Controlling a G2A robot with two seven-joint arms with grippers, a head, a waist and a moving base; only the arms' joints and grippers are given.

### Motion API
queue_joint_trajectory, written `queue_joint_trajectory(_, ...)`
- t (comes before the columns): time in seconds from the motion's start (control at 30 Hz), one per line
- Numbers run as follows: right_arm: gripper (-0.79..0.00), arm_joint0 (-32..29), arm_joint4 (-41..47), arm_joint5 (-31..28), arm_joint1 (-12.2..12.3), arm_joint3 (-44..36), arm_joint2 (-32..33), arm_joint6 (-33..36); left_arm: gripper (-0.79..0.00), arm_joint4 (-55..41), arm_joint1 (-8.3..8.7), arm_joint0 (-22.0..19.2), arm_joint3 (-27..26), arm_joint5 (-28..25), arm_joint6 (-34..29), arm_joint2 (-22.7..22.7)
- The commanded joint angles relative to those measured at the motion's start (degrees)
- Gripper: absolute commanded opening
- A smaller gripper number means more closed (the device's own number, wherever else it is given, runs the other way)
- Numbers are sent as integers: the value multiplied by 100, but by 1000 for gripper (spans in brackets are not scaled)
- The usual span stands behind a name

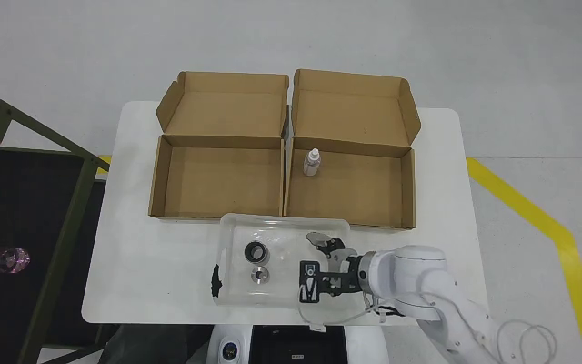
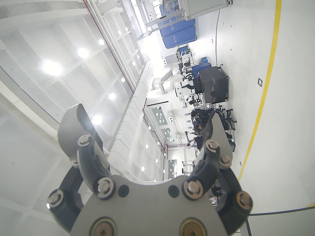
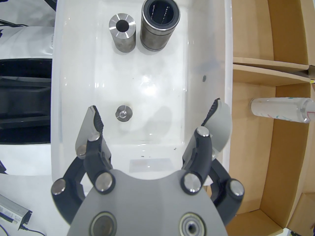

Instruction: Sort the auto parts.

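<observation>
Right tool (image 3: 155, 110) spread over tray (image 3: 227, 37), one fingertip (image 3: 217, 114) above its rim.

2 brown boxes (image 1: 218, 182); white tray (image 3: 147, 74); silver-grey parts (image 3: 122, 35).

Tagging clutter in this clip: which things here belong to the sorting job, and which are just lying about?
Job: clear tray, linear bearing, steel sleeve, small steel part, left box, right box with white bottle, right gripper.
Lying about: dark rack beside the table.
</observation>
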Motion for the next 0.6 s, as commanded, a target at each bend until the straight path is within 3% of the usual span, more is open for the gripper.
queue_joint_trajectory(0.0, -80, 10, -13, 3, 6, 19, -60, 59, 0, 0, 0, 0, 0, 0, 0, 0)
queue_joint_trajectory(0.57, -154, 413, -291, 248, -22, 490, -824, 437, 0, 0, 0, 0, 0, 0, 0, 0)
